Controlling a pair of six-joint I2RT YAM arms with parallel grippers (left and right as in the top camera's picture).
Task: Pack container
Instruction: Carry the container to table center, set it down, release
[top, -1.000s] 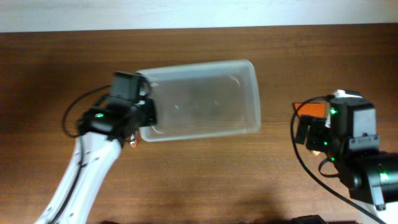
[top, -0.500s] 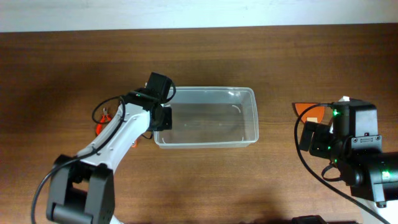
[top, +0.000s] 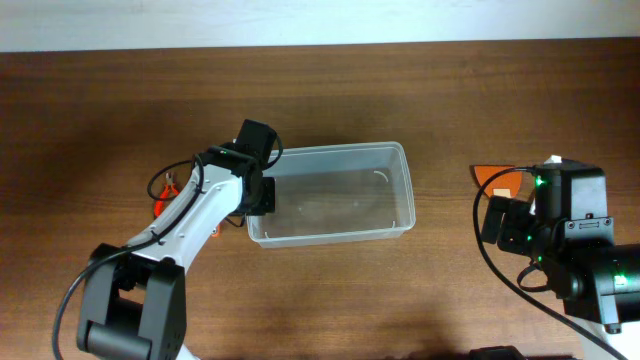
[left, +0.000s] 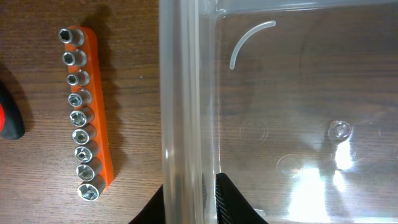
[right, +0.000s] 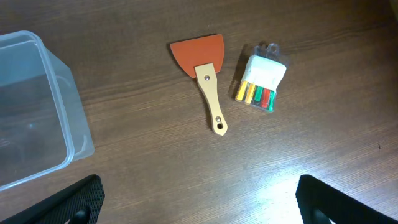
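The container (top: 335, 195), a clear plastic bin with nothing in it, lies flat on the table in the overhead view. My left gripper (top: 258, 192) sits at its left short wall. In the left wrist view the container's rim (left: 180, 93) runs up the frame. My left gripper (left: 190, 183) straddles that rim, one finger outside and one finger (left: 233, 205) inside, both loose around the plastic. My right gripper (top: 500, 222) hovers at the right of the table. The right wrist view shows it (right: 211, 208) wide open over bare wood with nothing between its fingers.
An orange rail of several sockets (left: 84, 112) lies just left of the container, beside a red and black handle (left: 9, 115). An orange scraper with a wooden handle (right: 202, 71) and a clear pack of coloured sticks (right: 261, 84) lie ahead of the right gripper.
A second ago the container was held raised and tilted further up the table. It now rests flat, shifted slightly since half a second ago. The right arm has barely moved.
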